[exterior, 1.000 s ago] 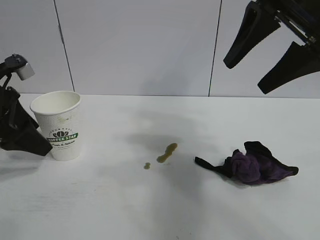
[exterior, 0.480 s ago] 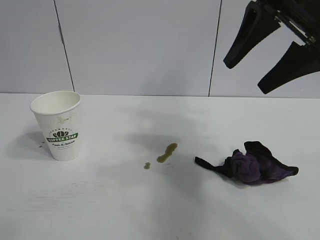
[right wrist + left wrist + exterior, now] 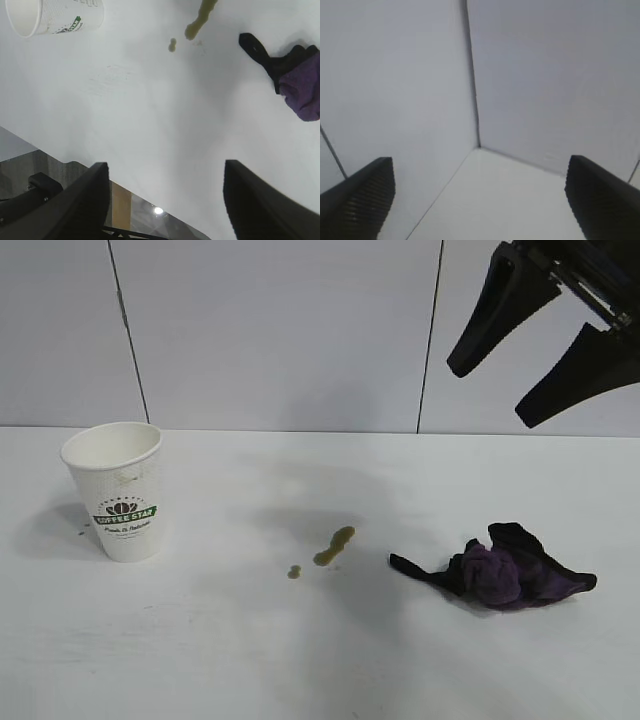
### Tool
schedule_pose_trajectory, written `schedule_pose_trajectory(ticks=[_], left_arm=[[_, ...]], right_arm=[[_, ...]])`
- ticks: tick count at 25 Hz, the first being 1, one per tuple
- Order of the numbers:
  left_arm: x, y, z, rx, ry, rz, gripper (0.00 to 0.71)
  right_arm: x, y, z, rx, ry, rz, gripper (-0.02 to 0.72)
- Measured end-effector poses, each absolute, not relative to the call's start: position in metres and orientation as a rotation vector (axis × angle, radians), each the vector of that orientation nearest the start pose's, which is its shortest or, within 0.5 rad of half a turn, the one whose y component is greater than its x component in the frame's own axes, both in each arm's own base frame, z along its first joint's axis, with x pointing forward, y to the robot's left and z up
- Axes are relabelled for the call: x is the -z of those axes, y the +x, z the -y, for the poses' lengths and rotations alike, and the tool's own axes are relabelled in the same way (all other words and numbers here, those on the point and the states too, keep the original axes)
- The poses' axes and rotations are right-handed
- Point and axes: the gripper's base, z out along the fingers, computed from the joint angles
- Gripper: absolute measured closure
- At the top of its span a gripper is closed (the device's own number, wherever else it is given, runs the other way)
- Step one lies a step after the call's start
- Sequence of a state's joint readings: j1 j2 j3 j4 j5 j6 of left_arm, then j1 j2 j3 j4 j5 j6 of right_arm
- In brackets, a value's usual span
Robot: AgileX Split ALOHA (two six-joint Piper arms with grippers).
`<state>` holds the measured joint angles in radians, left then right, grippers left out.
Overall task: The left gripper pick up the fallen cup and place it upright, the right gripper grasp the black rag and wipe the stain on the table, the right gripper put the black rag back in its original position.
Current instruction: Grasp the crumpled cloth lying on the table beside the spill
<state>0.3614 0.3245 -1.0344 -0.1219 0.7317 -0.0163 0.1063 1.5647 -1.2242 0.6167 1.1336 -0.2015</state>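
The white cup with the green logo stands upright on the table at the left; it also shows in the right wrist view. The olive stain lies near the table's middle, with a small drop beside it. The black rag, purple in its middle, lies crumpled to the right of the stain; the rag is in the right wrist view too. My right gripper hangs open high above the rag. My left gripper is open, faces a wall corner and holds nothing; the exterior view does not show it.
Grey wall panels stand behind the table. In the right wrist view the table's near edge gives way to floor and a dark frame.
The left arm, beside the cup a second ago, has drawn back out of the exterior view. The cup stays upright. The right gripper has not moved.
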Motion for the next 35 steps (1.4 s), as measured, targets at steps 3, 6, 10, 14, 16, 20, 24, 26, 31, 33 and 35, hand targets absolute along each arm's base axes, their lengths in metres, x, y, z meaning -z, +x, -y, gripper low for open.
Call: schedule_pose_trajectory(ticks=[3, 6, 10, 14, 16, 20, 24, 26, 31, 33, 35], left_arm=[[-0.439, -0.022, 0.025, -0.012, -0.204, -1.536, 0.051], [-0.426, -0.027, 0.031, 0.068, -0.090, -1.680, 0.051], [-0.406, -0.027, 0.031, 0.131, 0.034, -1.858, 0.051], [-0.374, -0.014, 0.025, 0.159, 0.081, -2.033, 0.051], [-0.356, -0.005, 0.021, 0.152, 0.095, -2.107, 0.051], [-0.317, 0.011, 0.015, 0.118, 0.114, -2.246, 0.051], [-0.293, 0.015, 0.011, 0.078, 0.121, -2.277, 0.051], [-0.286, 0.009, 0.010, 0.051, 0.121, -2.246, 0.051], [-0.277, -0.008, 0.010, 0.037, 0.122, -2.150, 0.051], [-0.273, -0.013, 0.011, 0.033, 0.123, -2.122, 0.051], [-0.270, -0.012, 0.011, 0.034, 0.123, -2.124, 0.051]], right_arm=[[-0.289, 0.299, -0.080, -0.830, -0.132, -2.815, 0.249], [-0.289, 0.299, -0.080, -0.828, -0.143, -2.813, 0.249], [-0.289, 0.299, -0.080, -0.827, -0.147, -2.812, 0.249], [-0.289, 0.299, -0.080, -0.827, -0.147, -2.811, 0.249], [-0.289, 0.299, -0.080, -0.827, -0.147, -2.811, 0.249], [-0.289, 0.299, -0.080, -0.825, -0.148, -2.812, 0.249], [-0.289, 0.299, -0.080, -0.825, -0.148, -2.812, 0.249], [-0.289, 0.299, -0.080, -0.825, -0.148, -2.812, 0.249], [-0.289, 0.299, -0.080, -0.825, -0.148, -2.812, 0.249], [-0.289, 0.299, -0.080, -0.823, -0.149, -2.812, 0.249], [-0.289, 0.299, -0.079, -0.803, -0.165, -2.816, 0.249]])
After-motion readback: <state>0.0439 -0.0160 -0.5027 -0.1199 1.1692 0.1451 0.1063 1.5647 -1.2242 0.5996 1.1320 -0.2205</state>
